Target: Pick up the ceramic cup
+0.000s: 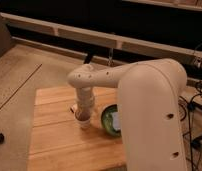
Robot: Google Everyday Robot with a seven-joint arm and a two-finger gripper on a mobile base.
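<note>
The ceramic cup (85,121) is a small pale tumbler standing on the wooden table (54,145), just left of the green bowl (109,121). My gripper (84,113) reaches straight down from the white arm (101,79) onto the cup's top. The wrist hides only the back of the cup's rim, so the front of the cup shows. My arm's large white upper link (154,120) covers the right part of the bowl.
A small pale object (73,108) lies on the table just left of the wrist. A dark counter with a light ledge (69,32) runs along the back. Cables (196,100) hang at the right. Floor lies left of the table.
</note>
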